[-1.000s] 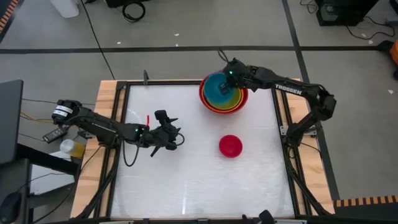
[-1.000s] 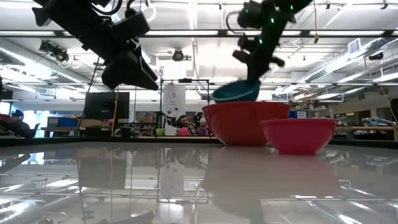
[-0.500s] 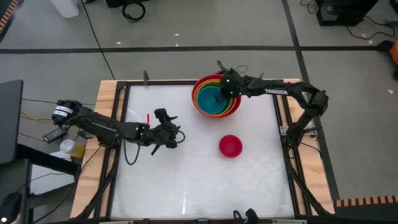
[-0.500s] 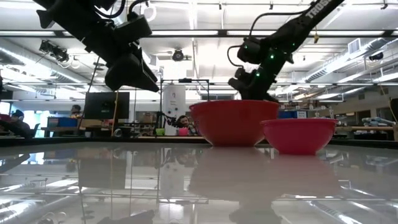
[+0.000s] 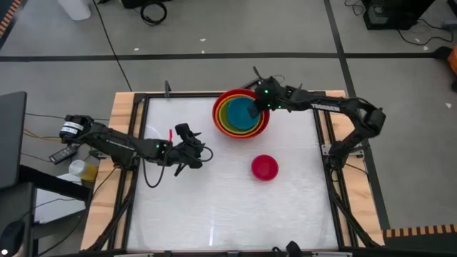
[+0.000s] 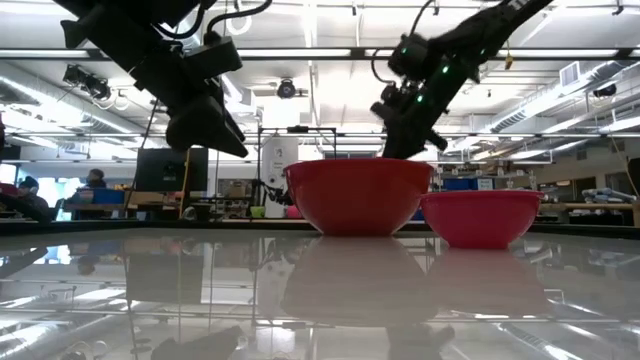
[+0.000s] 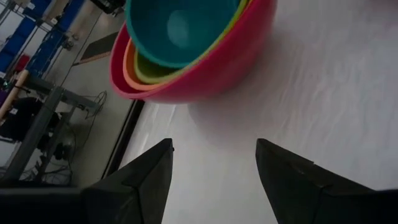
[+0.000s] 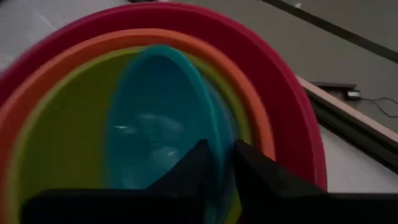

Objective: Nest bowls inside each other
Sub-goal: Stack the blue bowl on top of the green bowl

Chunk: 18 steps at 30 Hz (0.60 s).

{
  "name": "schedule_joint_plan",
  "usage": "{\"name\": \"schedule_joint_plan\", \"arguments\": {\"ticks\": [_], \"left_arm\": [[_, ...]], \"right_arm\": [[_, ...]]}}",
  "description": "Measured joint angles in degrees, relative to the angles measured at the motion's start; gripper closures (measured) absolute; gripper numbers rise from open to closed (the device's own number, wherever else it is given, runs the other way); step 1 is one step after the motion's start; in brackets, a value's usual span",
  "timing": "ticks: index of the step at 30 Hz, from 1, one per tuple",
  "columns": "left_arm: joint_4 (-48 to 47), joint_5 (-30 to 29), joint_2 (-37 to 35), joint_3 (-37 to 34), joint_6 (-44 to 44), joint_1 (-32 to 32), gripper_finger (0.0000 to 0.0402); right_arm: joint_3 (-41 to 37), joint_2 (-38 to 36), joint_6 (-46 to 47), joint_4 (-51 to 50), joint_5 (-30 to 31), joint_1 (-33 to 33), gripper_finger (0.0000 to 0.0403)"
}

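A stack of bowls point(image 5: 241, 114) stands at the table's far middle: a big red bowl point(image 6: 358, 195) outermost, then orange, green and a teal bowl point(image 7: 180, 28) innermost. My right gripper point(image 5: 255, 108) reaches down into the stack at its right side, opening to let go of the teal bowl. A small red bowl point(image 5: 265, 167) rests on its base, nearer and to the right, also seen in the low view point(image 6: 480, 215). My left gripper point(image 5: 194, 153) hovers open above the table, left of the stack, pointing toward it point(image 7: 214, 155). My right gripper point(image 8: 222, 163) has the teal bowl's rim point(image 8: 217, 138) between its two fingers, one finger inside the bowl and one outside, on the side toward the table's right. The fingers slant down from the far right. The teal bowl sits inside the green bowl, slightly tilted.
A black frame and wooden border point(image 5: 125, 114) run round the white table top. A bare stretch of table point(image 5: 214, 207) lies toward the near edge. A small red thing point(image 5: 170, 135) lies just beyond my left gripper.
My right gripper has come down and gone toward the table's left. The teal bowl, held tilted above the stack a second ago, now sits inside the green bowl. The whole stack has slid toward the table's left.
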Motion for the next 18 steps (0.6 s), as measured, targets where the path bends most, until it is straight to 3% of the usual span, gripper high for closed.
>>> {"name": "schedule_joint_plan", "arguments": {"ticks": [8,11,15,18], "left_arm": [[0.2,0.0,0.0,0.0,-1.0,0.5,0.0170],[-0.4,0.0,0.0,0.0,-2.2,0.5,0.0170],[-2.7,1.5,0.0,0.0,-3.1,0.3,0.0170],[-3.0,2.5,0.0,0.0,-3.3,0.5,0.0171]], "right_arm": [[0.0,-9.6,-0.3,-8.2,-0.4,1.9,0.0254],[0.1,-13.2,0.4,-16.1,-2.0,3.8,0.0246],[-1.3,-15.7,4.2,-33.5,-3.5,10.4,0.0248],[-5.7,-17.4,10.2,-37.0,-1.9,17.2,0.0248]]}}
